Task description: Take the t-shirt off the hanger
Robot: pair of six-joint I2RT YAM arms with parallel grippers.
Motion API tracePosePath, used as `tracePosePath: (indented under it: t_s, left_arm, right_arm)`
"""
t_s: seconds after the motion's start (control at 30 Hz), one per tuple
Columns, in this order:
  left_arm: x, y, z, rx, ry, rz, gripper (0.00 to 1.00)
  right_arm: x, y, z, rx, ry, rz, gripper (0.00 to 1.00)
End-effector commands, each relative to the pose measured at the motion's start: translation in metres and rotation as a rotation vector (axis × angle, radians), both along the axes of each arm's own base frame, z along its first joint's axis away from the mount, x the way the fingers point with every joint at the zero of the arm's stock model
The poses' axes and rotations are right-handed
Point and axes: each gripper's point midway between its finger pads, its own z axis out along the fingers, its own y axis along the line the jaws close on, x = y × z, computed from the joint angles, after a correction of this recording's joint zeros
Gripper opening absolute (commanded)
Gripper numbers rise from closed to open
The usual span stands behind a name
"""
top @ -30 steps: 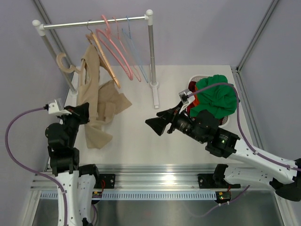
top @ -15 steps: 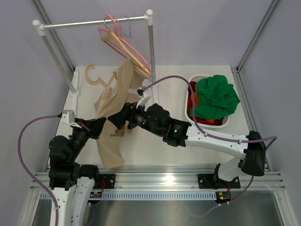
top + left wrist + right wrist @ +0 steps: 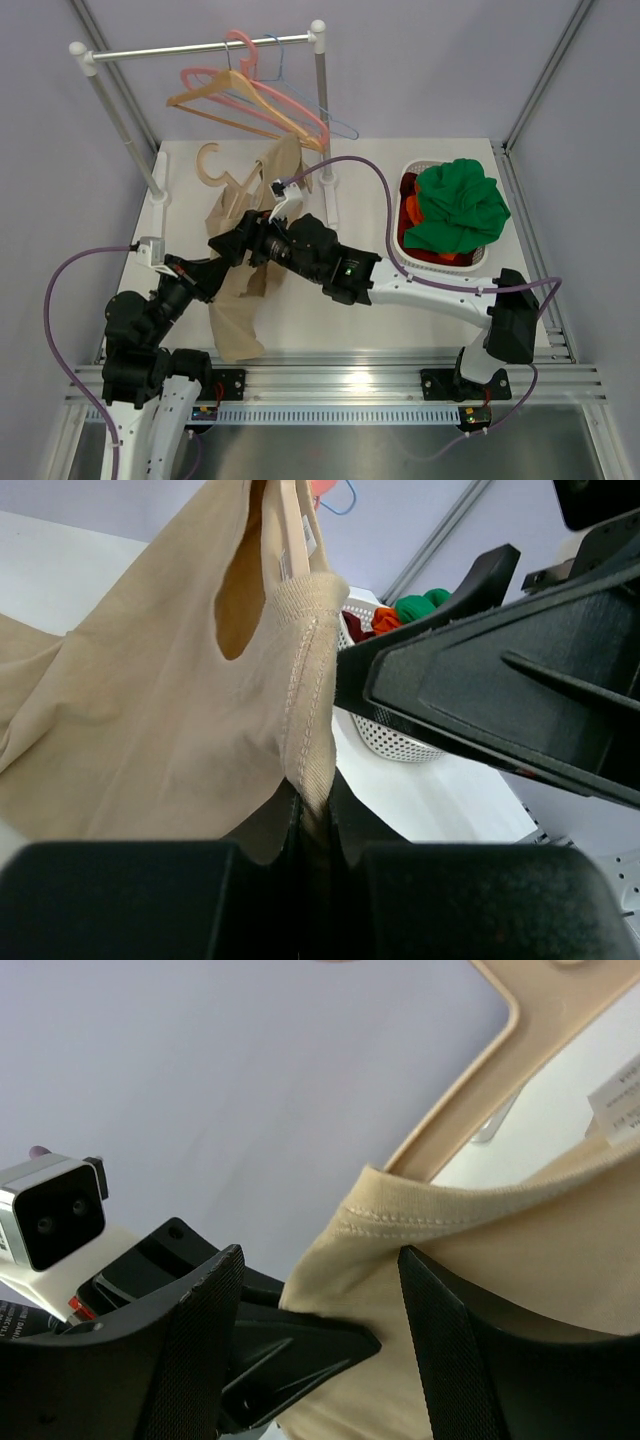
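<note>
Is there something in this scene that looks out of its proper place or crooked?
Yes. The pale hanger is off the rail and tilted. The t-shirt hangs bunched and twisted from it, and the left gripper is pinching the fabric.

l fingers (image 3: 120, 900) pinch t-shirt (image 3: 150, 730) seam, white basket (image 3: 385, 742) behind.
</note>
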Motion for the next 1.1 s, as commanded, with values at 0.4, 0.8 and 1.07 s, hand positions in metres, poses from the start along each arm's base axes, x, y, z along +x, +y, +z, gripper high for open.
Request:
tracePosePath:
  t_s: [0.4,0.8,1.07]
  left_arm:
    - [-0.032,-0.024,0.049,0.006,-0.173,-0.186,0.0]
    - [-0.059,-0.042,0.072,0.128,-0.176,-0.381,0.83]
    - [-0.017,-0.006,0.085,0.034,-0.109,-0.055,0.75]
  right_arm:
    - [0.01,0.005,0.013,0.045,0.001,-0.032,0.37]
    - [-0.001,-0.045,0.014,0.099,0.014,-0.079,0.0]
    - [-0.015,-0.065,-0.009,0.065,0.024,-0.046,0.0]
